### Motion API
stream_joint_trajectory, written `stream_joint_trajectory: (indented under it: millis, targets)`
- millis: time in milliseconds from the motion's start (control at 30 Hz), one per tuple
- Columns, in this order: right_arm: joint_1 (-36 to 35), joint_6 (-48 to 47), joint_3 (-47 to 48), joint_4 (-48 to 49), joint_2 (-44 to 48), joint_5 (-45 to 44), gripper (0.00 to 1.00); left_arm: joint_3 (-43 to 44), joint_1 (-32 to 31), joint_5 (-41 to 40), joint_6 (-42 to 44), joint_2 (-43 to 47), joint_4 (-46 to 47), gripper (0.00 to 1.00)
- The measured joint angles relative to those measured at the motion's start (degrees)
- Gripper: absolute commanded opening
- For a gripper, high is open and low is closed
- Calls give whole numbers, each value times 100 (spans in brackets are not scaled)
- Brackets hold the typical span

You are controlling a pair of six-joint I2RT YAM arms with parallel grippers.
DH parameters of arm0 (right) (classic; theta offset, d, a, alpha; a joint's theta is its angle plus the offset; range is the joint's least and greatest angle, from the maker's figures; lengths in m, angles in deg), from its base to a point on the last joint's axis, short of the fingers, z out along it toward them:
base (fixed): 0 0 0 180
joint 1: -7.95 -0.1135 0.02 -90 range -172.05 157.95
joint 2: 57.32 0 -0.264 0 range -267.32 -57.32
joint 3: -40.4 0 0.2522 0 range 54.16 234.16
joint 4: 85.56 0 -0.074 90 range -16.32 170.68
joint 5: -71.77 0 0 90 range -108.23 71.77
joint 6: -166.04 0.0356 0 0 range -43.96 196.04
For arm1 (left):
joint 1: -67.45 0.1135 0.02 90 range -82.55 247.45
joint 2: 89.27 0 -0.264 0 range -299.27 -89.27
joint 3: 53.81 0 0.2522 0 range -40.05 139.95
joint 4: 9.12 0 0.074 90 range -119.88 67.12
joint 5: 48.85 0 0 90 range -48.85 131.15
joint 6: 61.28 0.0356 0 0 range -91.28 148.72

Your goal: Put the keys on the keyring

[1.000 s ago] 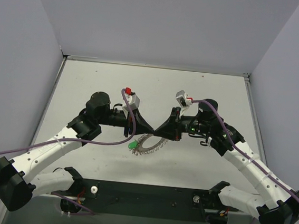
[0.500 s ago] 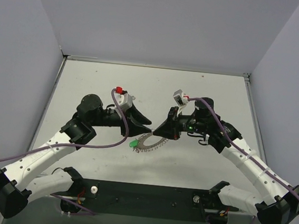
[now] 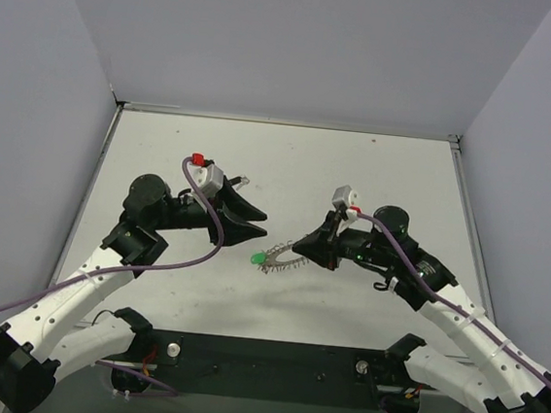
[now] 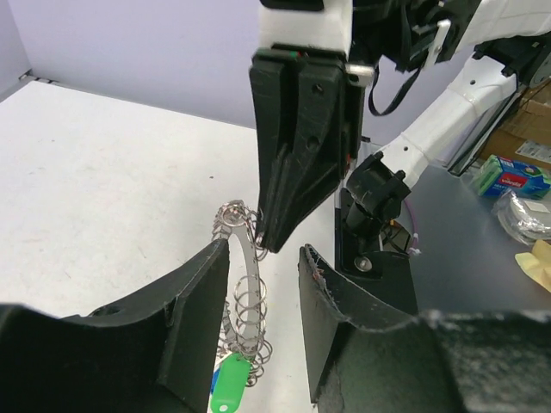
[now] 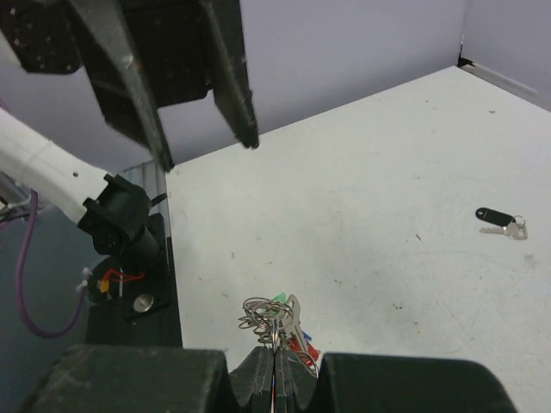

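Pinching one end of the keyring (image 3: 278,258) in my closed right gripper (image 3: 300,249), I point its long axis at my left gripper (image 3: 252,225), jaws open just beside the green key (image 3: 255,260) end. One silver key (image 5: 498,221) with a black tag lies well apart on the table, seemingly nearer my left gripper.

Lighting: bright, even and diffuse, falling from overhead in all three views. Shadows: pale and soft-edged on the white table (image 3: 377,167), directly beneath both arms. Glare: none on the table; small glints on the coils of the keyring (image 4: 245,297). Exposure: the black fingers (image 4: 172,327) of the left gripper (image 4: 263,248) and the body of the right gripper (image 3: 297,248) read as near-featureless dark masses. Focus: top view sharp throughout; left wrist view soft at its own fingers, crisper ahead of them, with the clutter (image 4: 508,176) off to their right slightly blurred. Right wrist view is mildly grainy.
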Motion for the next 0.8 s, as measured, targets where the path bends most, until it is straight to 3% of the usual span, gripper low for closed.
stream_joint_trajectory:
  millis: [200, 800]
  targets:
    - [-341, -796, -929, 466, 745, -59, 0, 2, 0, 105, 9, -24, -61, 48]
    - [-601, -3886, -1054, -116, 1626, 1432, 0, 2, -188, 245, 223, -90, -160, 48]
